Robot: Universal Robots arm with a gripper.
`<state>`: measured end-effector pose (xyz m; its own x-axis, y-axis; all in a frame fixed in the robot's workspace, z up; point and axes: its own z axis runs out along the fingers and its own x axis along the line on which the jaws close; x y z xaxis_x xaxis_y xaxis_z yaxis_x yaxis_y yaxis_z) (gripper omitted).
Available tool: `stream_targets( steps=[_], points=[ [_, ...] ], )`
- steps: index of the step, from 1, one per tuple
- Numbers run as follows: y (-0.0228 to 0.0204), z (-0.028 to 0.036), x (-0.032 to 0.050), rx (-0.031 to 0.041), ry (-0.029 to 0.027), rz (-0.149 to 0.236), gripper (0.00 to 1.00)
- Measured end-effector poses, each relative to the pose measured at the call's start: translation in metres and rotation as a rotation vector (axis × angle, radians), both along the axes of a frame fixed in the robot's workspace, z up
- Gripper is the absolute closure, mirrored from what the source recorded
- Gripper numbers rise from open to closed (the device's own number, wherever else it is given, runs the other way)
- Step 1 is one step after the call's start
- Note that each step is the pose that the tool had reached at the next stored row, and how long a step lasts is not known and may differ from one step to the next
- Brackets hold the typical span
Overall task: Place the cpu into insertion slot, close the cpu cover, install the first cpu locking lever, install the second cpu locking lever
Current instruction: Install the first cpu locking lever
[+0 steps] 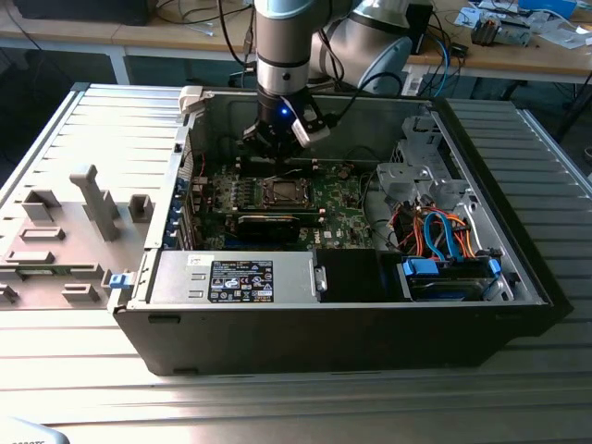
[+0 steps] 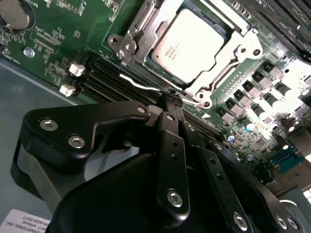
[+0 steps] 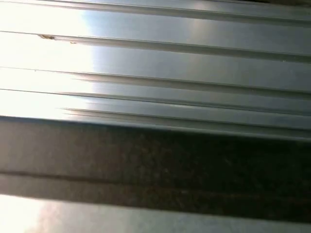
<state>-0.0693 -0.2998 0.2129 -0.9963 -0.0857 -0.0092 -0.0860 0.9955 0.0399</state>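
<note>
The cpu [image 2: 189,46], a pale square plate, lies in the insertion slot [image 1: 281,191] on the green board. The silvery cpu cover [image 2: 138,36] lies flat as a frame around it. A thin wire locking lever [image 2: 138,86] runs along the slot's edge, straight to my fingertips. My gripper [image 2: 173,96] is shut, with its tips at that lever's end; whether the wire is pinched between them I cannot tell. A second wire lever [image 2: 227,69] lies along another side of the slot. In the exterior view my gripper [image 1: 276,148] hangs inside the open case, just behind the slot.
Black memory slots [image 2: 109,77] run beside the slot. A long black card [image 1: 268,224] sits in front of it, then the labelled power supply [image 1: 240,277]. Drive cage and blue cables [image 1: 444,231] are on the exterior view's right. Grey fixtures [image 1: 92,199] stand outside.
</note>
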Motion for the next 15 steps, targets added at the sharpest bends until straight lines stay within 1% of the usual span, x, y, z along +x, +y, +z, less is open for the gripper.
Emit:
stream_targets(
  steps=[3, 5, 15],
  points=[
    [-0.0032, -0.0013, 0.0062, 0.0002, 0.0043, 0.000, 0.89],
    [-0.0037, -0.0019, 0.0090, 0.0000, 0.0064, 0.000, 0.89],
    [-0.0025, -0.0046, 0.0107, 0.0003, 0.0076, 0.000, 0.89]
  ],
)
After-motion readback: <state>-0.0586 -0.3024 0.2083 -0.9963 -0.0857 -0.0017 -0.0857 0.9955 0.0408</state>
